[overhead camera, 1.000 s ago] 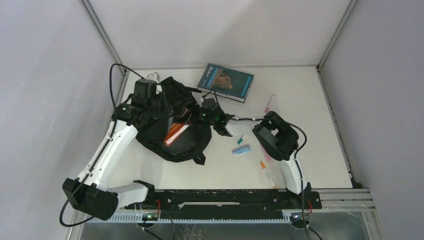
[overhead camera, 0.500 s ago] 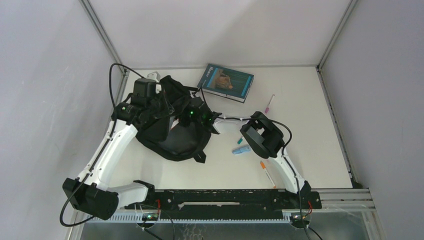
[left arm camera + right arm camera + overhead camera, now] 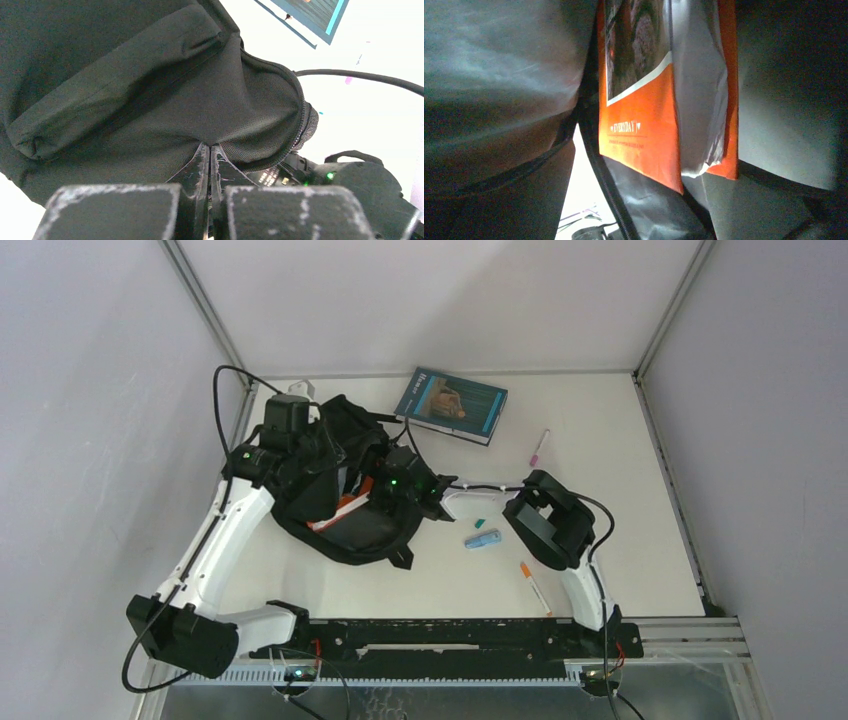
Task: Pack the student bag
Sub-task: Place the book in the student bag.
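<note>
1. Top view: the student bag (image 3: 350,535) lies at the left of the white table (image 3: 620,490), its mouth held open, with an orange book (image 3: 335,515) partly inside. The right gripper (image 3: 378,488) reaches into the mouth; its jaws are wide apart. A teal book (image 3: 452,405), pink pen (image 3: 539,448), orange pen (image 3: 533,585) and blue item (image 3: 483,539) lie outside, so packing looks barely begun. Plain grey walls and metal frame posts enclose the table.
2. Left wrist: the left gripper (image 3: 210,150) is pressed together, pinching black bag fabric near the zip.
3. Right wrist: the orange book stands between dark bag walls; no fingers show clearly.
</note>
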### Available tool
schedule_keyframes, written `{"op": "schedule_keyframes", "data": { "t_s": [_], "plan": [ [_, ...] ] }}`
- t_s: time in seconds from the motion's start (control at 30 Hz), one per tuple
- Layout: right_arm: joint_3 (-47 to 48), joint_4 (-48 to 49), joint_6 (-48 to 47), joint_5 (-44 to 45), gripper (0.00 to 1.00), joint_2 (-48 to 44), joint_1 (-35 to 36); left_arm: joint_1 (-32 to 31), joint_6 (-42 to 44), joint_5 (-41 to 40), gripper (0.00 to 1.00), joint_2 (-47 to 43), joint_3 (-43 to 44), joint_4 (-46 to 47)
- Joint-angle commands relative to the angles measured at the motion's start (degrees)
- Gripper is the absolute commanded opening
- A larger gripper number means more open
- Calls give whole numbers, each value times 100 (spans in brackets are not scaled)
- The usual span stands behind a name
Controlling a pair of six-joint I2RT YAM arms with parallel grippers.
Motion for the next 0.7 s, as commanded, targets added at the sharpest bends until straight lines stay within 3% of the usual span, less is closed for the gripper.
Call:
{"op": "schedule_keyframes", "data": {
  "t_s": [0.0,0.27,0.4,0.67],
  "plan": [
    [-60,-135,-284,-261,100,-551,30,126,20,-144,0,-76,-108,372],
    [-142,-1297,-888,-583,100,-1133,42,430,124,-46,0,-81,-173,432],
    [-547,-1229,-1395,-679,100,-1931,51,518,173,12,0,-83,-233,453],
    [-1158,-2065,-2627,1022,99,-3976,-339,550,308,526,0,-105,-713,668]
  ]
}}
